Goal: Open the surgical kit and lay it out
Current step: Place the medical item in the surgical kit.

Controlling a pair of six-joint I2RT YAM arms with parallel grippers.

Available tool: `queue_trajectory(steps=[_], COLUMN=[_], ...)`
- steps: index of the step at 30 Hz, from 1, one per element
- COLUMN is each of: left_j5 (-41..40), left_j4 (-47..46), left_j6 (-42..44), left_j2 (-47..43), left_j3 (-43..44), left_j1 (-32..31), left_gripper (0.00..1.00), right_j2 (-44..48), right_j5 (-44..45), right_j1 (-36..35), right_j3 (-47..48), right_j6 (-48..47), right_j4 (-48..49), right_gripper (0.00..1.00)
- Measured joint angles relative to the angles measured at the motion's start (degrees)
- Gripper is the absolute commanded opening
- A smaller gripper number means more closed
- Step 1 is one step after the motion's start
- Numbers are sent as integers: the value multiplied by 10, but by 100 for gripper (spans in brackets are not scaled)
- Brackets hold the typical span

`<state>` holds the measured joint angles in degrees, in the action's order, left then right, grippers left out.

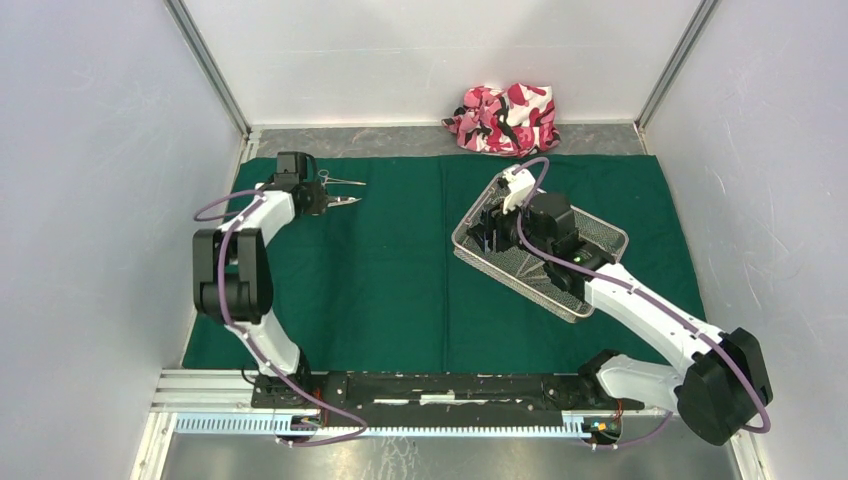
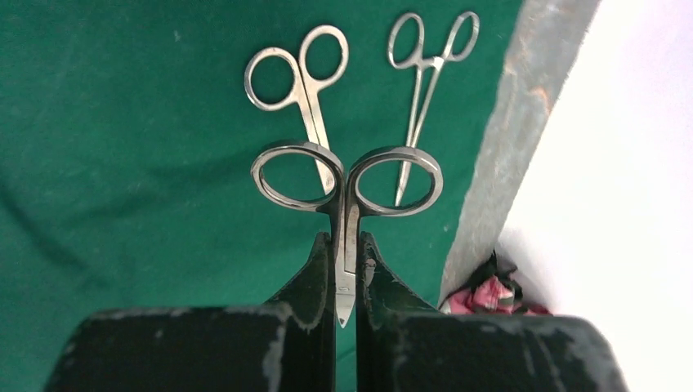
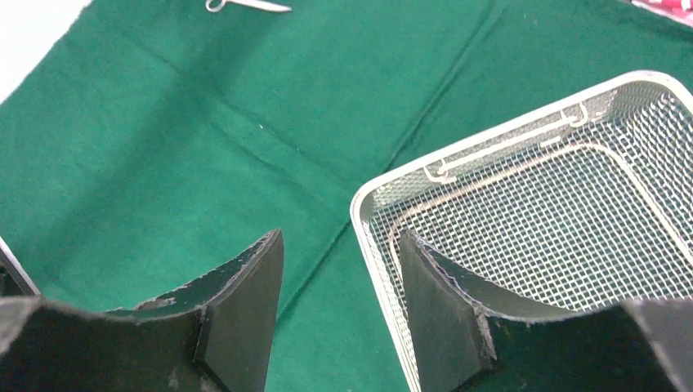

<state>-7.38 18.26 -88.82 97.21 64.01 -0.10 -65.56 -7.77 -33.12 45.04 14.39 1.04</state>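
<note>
Right gripper (image 3: 339, 245) above tray (image 3: 490, 135), left gripper (image 2: 345, 241) clamping scissors (image 2: 342, 208)

Table (image 1: 400, 141): grey, speckled top. Dark green drape (image 1: 390, 290) lies spread flat on it and covers most of the surface; faint fold creases run across the cloth. A bare grey strip shows beyond the drape's far edge. Camouflage cloth bundle (image 1: 505, 118) sits on that strip, right of the drape's midline, at the drape's far edge; contact with the drape unclear.
</note>
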Motion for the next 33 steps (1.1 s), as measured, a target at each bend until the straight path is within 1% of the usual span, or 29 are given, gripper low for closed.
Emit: queue_trajectory(steps=[3,7,15,21,28,33], left_j5=[5,23,45,56,67,79], left_j4=[15,30,66,89,99,100], left_j6=[-29,-66,-92,-92,-92,-92], left_j2=[62,119,176,197,206,207], left_j3=[43,80,129,167,176,176], left_j1=[6,14,31,35,35,35], left_gripper=[2,2,2,2,4,10], right_j2=[2,2,13,17,17,17], right_j5=[3,5,5,3,-2,-3], right_j1=[4,9,14,14,14,14], right_j3=[-9,-11,-26,-35,-37,-37], right_j6=[-10,-20,-28,-27,-25,-24], right_j4=[-13,-20,-21,-20,-19,-16], right_gripper=[59,59,58,56,55,54])
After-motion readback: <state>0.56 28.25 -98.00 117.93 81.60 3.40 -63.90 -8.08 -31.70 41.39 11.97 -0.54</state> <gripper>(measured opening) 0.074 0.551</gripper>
